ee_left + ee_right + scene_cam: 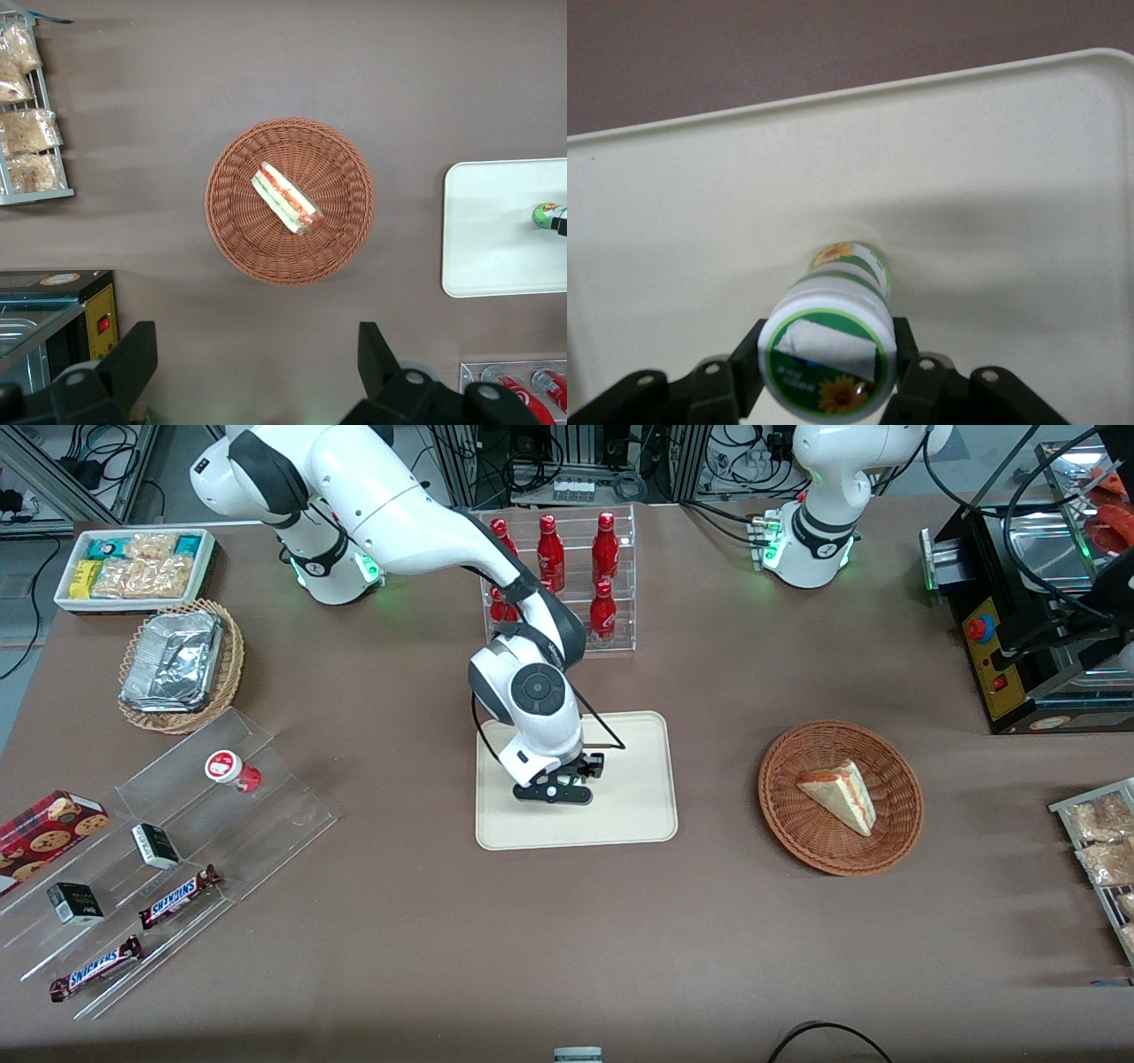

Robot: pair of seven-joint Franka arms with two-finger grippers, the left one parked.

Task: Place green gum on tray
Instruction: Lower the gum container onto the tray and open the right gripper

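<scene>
- Gripping the green gum (827, 359) just under its white lid, the gripper (827, 376) has one black finger (749, 363) pressed on each side of the bottle, so the jaws are closed narrowly around it.
- Between the fingers the bottle stands roughly upright, its green-ringed lid label with a small sunflower facing the wrist camera and its green-yellow body reaching down to the tray (992, 177).
- The foot of the bottle seems to meet the tray's cream surface, though whether it truly touches cannot be told.
- In the front view the gripper (567, 782) hangs low over the tray (633, 815), about midway across it, and the bottle itself is hidden by the wrist there.
- From the left wrist view the green gum (545, 214) shows at the picture's edge, over the tray (487, 230).
- A round wicker basket (886, 841) holding a sandwich wedge (840, 794) sits beside the tray, toward the parked arm's end of the table.
- A clear rack of red bottles (604, 545) stands farther from the front camera than the tray.
- Toward the working arm's end, a red-labelled gum bottle (230, 769) lies on a clear stepped display (283, 815), with Snickers bars (180, 895) nearer the front camera.
</scene>
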